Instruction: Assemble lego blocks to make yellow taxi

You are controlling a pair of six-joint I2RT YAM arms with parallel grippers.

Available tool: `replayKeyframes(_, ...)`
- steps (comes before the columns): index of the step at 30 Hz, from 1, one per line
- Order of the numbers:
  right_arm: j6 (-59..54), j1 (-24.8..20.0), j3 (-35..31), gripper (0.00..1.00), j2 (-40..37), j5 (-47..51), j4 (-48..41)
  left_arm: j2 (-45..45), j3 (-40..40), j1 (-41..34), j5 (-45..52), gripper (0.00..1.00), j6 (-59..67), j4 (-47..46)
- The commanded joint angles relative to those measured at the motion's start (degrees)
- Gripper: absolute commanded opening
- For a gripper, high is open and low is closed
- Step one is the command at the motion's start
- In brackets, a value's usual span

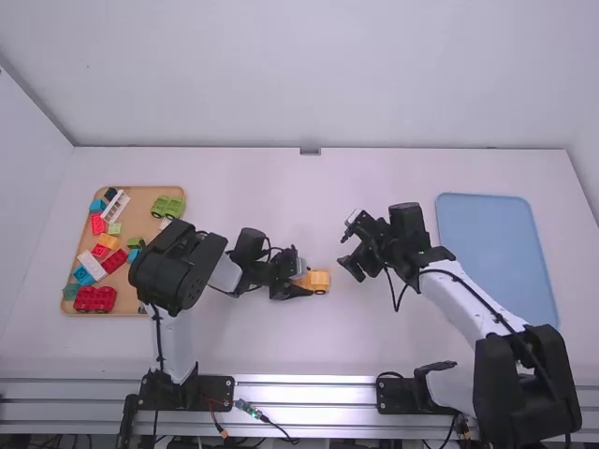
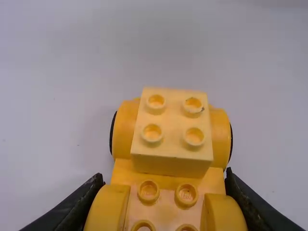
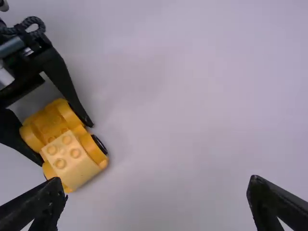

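Holding, left claw (image 2: pixel 163 175): its fingers flank the yellow car base (image 2: pixel 121 168) and press in on both sides, so it is narrowed to the width of that piece.
Car base: low over the table (image 1: pixel 309 206), between the two arms, with studs showing in the part between the fingers.
Pale yellow block (image 2: pixel 172 127): on top of the base at the end that juts out past the fingers, between the rounded wheel covers there. Whether it is pressed fully home, I cannot tell.
Right claw (image 3: pixel 156 183): fingers spread wide with nothing between them, off to the right of the car.
Wooden tray (image 1: pixel 140 224): at the far left, with a green wheeled piece (image 1: pixel 168 207), red blocks (image 1: pixel 94 299), an orange block (image 1: pixel 108 241) and a white frame (image 1: pixel 114 206) among its loose parts.
Blue tray (image 1: pixel 487 243): at the far right, beyond the right arm.
Step in hand: probably setting the car down on the table to let go of it, the taxi being only partly built.
Next move: likely the left claw opening to leave the car on the table while the right stays open and in place; any further piece would want lining up over the studs before a straight push. A slanted push could pop the block loose or twist the base.
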Motion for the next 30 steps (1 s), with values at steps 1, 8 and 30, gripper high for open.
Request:
replayKeyframes(1,0.70,0.00,0.48,0.99,-0.61,0.46,-0.17,0.76,-1.84,0.42,-5.11,0.41,0.24,-1.62)
replayKeyframes(8,-0.04,1.07,0.48,0.99,-0.61,0.50,-0.20,0.63,-2.03,0.42,-7.96,0.60,-0.13,-1.73)
replayKeyframes(30,-0.07,1.01,0.48,0.99,-0.61,0.48,0.00,-19.74,-2.01,0.48,-16.72,0.99,0.13,-21.88)
